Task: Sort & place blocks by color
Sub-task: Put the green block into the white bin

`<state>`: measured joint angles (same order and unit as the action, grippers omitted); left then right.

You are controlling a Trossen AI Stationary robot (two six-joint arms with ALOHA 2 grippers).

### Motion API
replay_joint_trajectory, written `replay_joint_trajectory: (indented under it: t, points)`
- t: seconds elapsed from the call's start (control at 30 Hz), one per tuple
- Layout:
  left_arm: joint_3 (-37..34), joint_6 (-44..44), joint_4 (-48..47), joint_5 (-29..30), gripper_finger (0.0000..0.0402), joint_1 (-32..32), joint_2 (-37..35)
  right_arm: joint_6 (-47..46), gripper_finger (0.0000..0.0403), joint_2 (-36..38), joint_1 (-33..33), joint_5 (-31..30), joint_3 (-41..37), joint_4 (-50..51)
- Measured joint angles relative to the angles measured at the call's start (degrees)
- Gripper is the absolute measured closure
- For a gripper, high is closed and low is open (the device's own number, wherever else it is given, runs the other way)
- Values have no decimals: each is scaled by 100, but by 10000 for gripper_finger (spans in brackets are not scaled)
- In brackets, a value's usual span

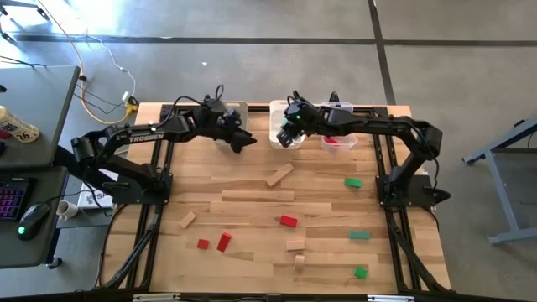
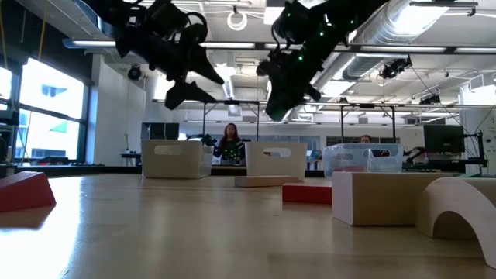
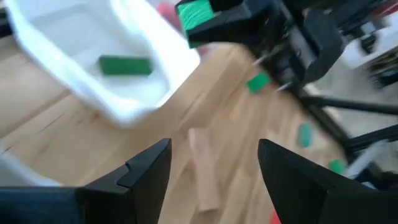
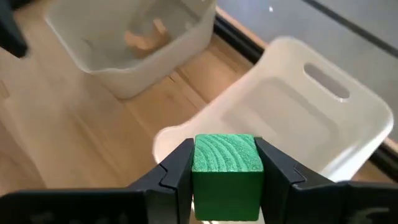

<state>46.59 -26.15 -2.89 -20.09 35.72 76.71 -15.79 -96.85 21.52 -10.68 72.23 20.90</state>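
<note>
My right gripper [image 4: 226,167] is shut on a green cube [image 4: 226,155] and hovers over the near rim of the middle white bin [image 1: 278,126], high above the table [image 2: 283,93]. That bin holds a green bar [image 3: 125,65]. My left gripper [image 3: 214,168] is open and empty, raised beside the left translucent bin [image 4: 134,37], which holds a tan piece [image 4: 144,37]. It shows in the high view [image 1: 242,140]. Red, green and tan blocks lie loose on the table, among them a tan plank [image 1: 279,174], a red block [image 1: 289,221] and a green block [image 1: 353,182]. My right gripper pinches the green cube by two opposite side faces [image 4: 200,163], one finger on each. Its grained face [image 4: 226,152] shows between the fingers. The cube is lifted clear, above the white bin's near rim [image 4: 186,134].
A third, clear bin [image 1: 340,134] with red pieces stands at the far edge, right of the white one. More blocks lie toward the near edge: green [image 1: 359,235], tan [image 1: 294,245], red [image 1: 223,242]. A desk with a keyboard stands off the table's left. People sit in the room beyond.
</note>
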Motion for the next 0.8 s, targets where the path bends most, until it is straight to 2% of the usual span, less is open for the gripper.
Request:
replay_joint_trajectory:
  t: [0.17, 0.33, 0.8]
  points:
    - [0, 215, -568, 457, 174, -169, -4, -231, 293, -265, 67, 175, 0, 107]
    - [0, 303, -1006, 621, 174, -382, -8, -272, 293, -503, 100, 210, 0, 254]
    - [0, 390, -1976, 1260, 174, -1013, -18, -370, 292, -934, 175, -87, 0, 501]
